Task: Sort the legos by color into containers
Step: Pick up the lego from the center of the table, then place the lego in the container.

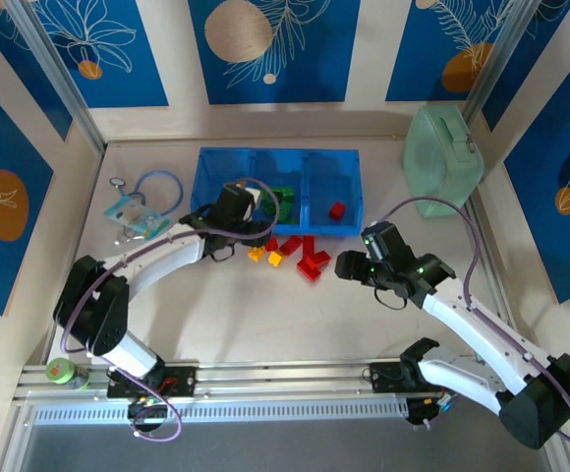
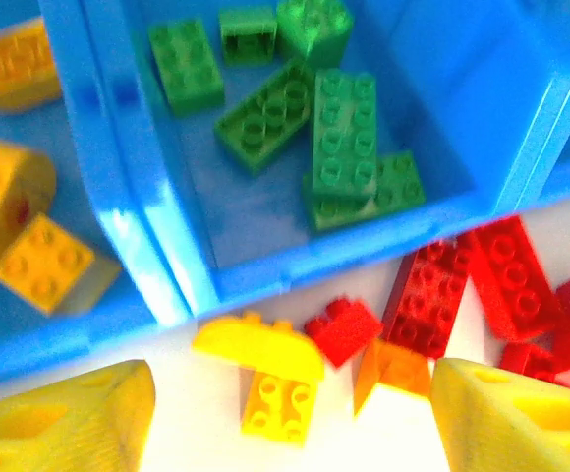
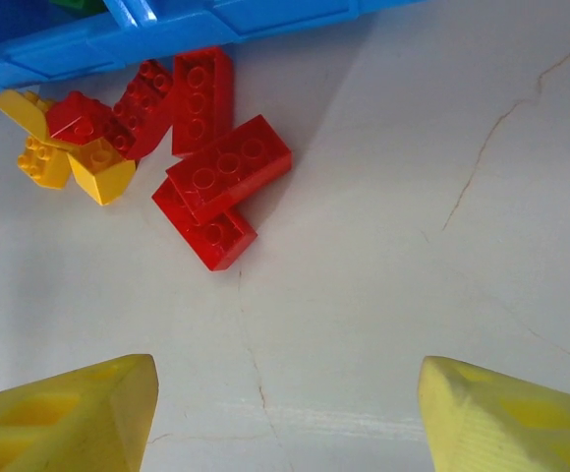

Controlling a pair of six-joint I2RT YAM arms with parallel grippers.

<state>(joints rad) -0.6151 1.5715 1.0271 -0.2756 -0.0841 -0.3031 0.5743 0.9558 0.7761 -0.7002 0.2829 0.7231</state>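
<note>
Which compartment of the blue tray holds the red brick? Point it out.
The right compartment, nearest the pale green box: one red brick lies in it. The middle compartment holds green bricks, the left compartment yellow bricks.

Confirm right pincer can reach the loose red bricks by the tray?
Probably yes: right pincer is open, red bricks lie on bare table ahead of it, nothing between.

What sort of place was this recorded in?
Probably a lab robot cell: a table boxed in by panels with blue leaf-print posters, an aluminium rail along the near edge, and a blue tray with legos.
</note>
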